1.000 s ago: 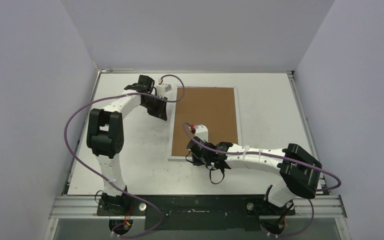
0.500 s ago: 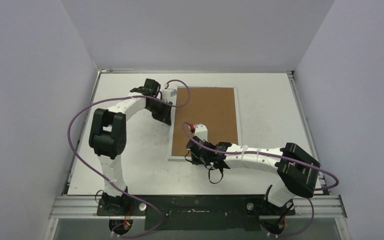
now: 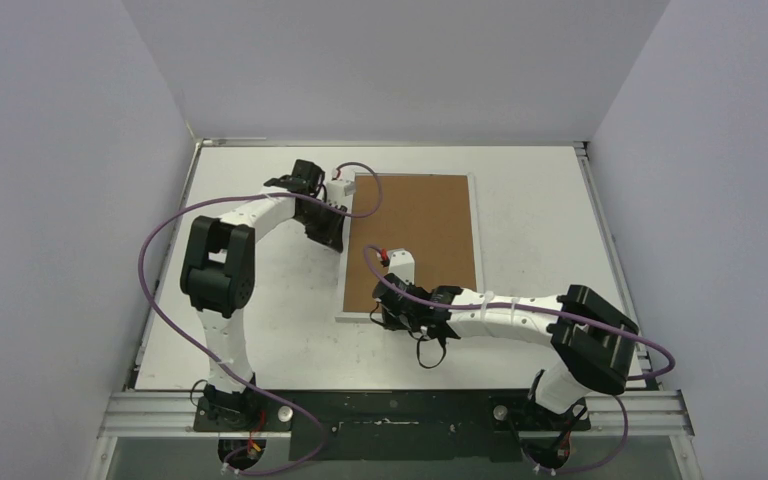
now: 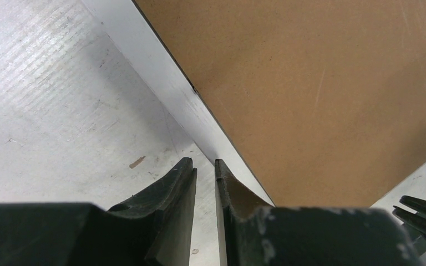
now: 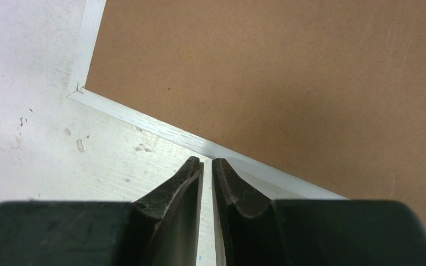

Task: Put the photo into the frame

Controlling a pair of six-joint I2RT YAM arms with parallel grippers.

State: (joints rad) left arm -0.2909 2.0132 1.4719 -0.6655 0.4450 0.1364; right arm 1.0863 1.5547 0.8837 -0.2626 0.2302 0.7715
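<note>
The left gripper, jaws nearly together and empty, is pointing at the left long edge of the thin white rectangular frame, which is lying lengthwise near-to-far under brown cardboard backing. The right gripper, likewise closed and empty, is pointing at its near edge. The photo is not showing.

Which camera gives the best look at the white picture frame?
Top external: nearly the whole frame shows, lying flat with its brown backing up. The left wrist view catches one white edge strip and part of another; the right wrist view, one corner and its edges.
</note>
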